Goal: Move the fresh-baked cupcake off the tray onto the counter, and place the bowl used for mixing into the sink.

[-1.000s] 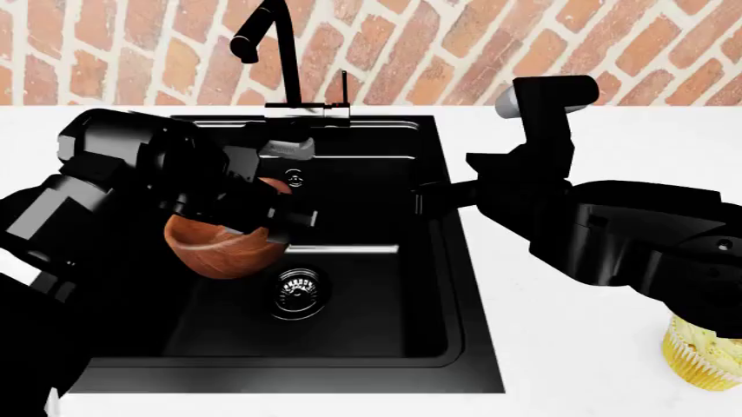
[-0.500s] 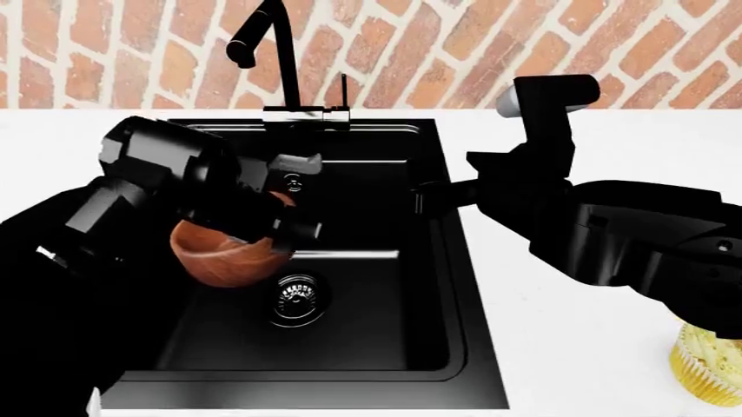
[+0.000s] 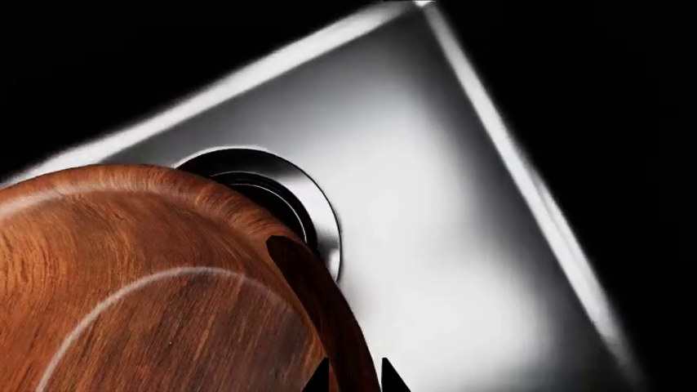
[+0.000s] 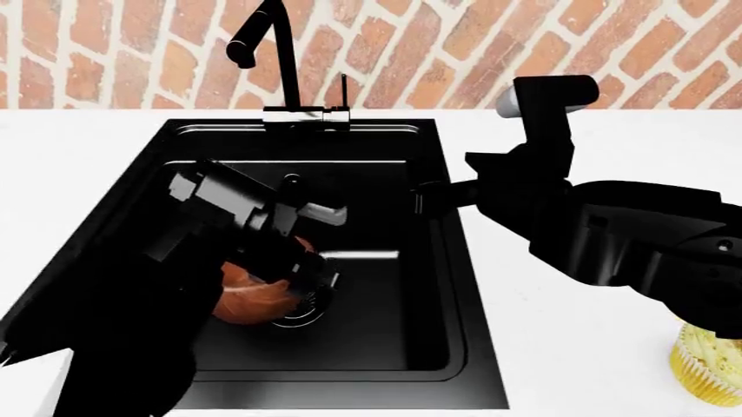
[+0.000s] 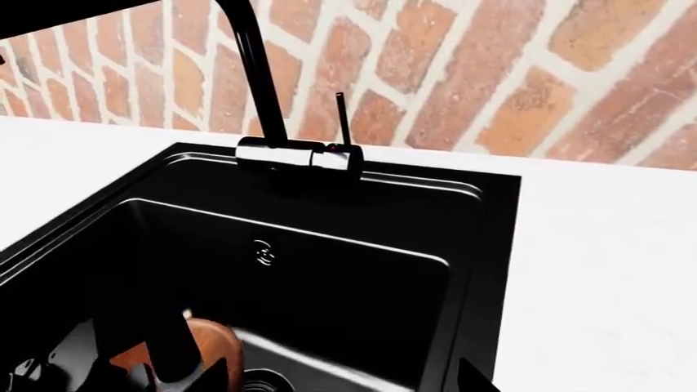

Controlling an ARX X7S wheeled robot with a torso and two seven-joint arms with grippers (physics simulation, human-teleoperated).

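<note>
Left wrist view: the round reddish-brown wooden bowl [image 3: 153, 286] fills the near field, its thick rim overlapping the round metal drain [image 3: 286, 200] on the floor of the matte black rectangular sink [image 3: 458, 245]; two dark fingertips [image 3: 392, 377] of the left gripper [image 3: 354, 377] straddle the bowl's wall, pinching it. Head view: the left arm reaches down into the sink [image 4: 429, 295], and the bowl [image 4: 249, 295] sits low in the basin, just beside the drain [image 4: 304, 300] and partly hidden by the left gripper [image 4: 299, 265]; whether it touches the floor cannot be told. The black gooseneck faucet [image 4: 261, 52] stands at the sink's back edge before the red brick wall [image 4: 464, 43]. The right gripper [image 4: 435, 198] hangs over the sink's right edge; cannot tell its opening. The small pale-yellow cupcake [image 4: 710, 365] with ribbed wrapper stands on the plain white counter [image 4: 579, 347], near its front right corner. Right wrist view: faucet [image 5: 256, 82], overflow hole [image 5: 263, 253], and part of the bowl [image 5: 207, 343] inside the sink [image 5: 360, 269].
</note>
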